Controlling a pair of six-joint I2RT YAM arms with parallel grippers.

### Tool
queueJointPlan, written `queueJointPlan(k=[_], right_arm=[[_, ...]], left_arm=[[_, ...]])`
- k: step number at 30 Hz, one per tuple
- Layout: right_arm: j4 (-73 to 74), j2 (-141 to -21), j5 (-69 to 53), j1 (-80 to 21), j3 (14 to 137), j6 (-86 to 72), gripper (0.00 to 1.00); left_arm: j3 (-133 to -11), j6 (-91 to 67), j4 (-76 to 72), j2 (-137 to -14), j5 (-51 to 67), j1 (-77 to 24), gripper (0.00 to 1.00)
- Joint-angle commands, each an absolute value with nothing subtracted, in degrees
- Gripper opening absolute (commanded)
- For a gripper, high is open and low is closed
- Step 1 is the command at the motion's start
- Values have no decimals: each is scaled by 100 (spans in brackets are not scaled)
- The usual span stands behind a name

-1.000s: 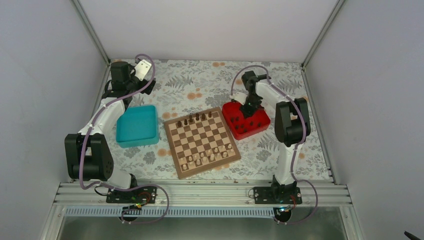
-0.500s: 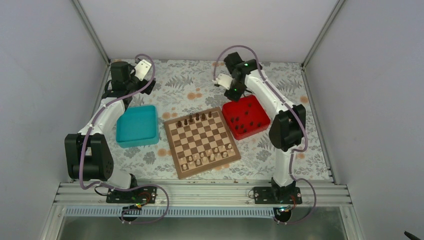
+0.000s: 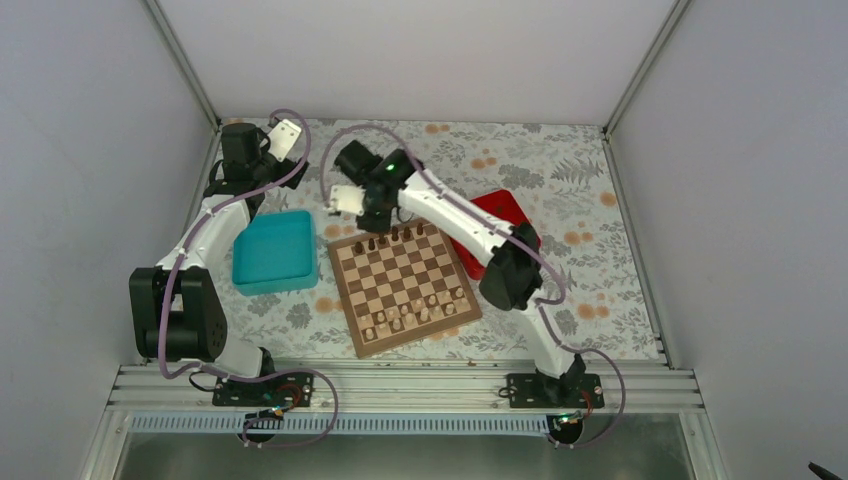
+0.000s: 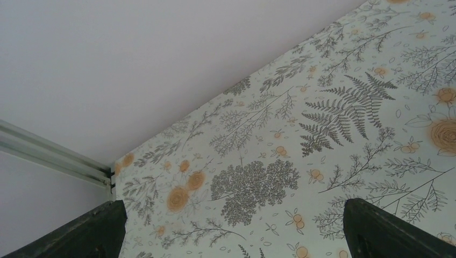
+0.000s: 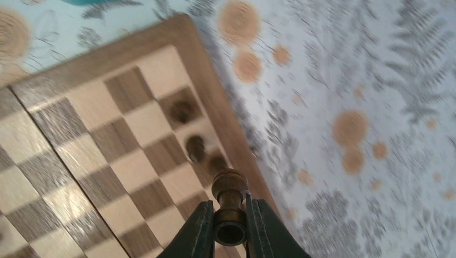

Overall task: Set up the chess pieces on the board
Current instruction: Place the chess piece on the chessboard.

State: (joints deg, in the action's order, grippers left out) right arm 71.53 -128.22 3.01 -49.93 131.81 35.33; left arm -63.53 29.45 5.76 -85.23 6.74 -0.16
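Chessman (image 5: pixel 229 188), dark, is gripped by the right pincer (image 5: pixel 228 217), axis along the fingers, over the board's (image 5: pixel 80 107) far edge near its left corner. Left pincer (image 4: pixel 236 231) is seen open, well off the board.

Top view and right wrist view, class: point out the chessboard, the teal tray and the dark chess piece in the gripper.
chessboard (image 3: pixel 405 283), top view, bare middle squares.
teal tray (image 3: pixel 272 250), top view, its bare floor.
dark chess piece (image 5: pixel 229 208), right wrist view, its stem below the head.
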Motion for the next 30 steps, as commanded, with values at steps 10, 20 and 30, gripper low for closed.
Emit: queueJointPlan(k=[10,20,30], right_arm=[[6771,-13840,194,-5737,13579,3868,8],[6397,-14027,215,-5822,13584,3927,9],[6378,-14197,321,-5854,13579,3973,10]], left_arm=[[-6467,3199,773,-8480,674,158,100],[-6516,3245,851,-8508,605,177,100],[-6482,3271,874,-8533,697,185,100]])
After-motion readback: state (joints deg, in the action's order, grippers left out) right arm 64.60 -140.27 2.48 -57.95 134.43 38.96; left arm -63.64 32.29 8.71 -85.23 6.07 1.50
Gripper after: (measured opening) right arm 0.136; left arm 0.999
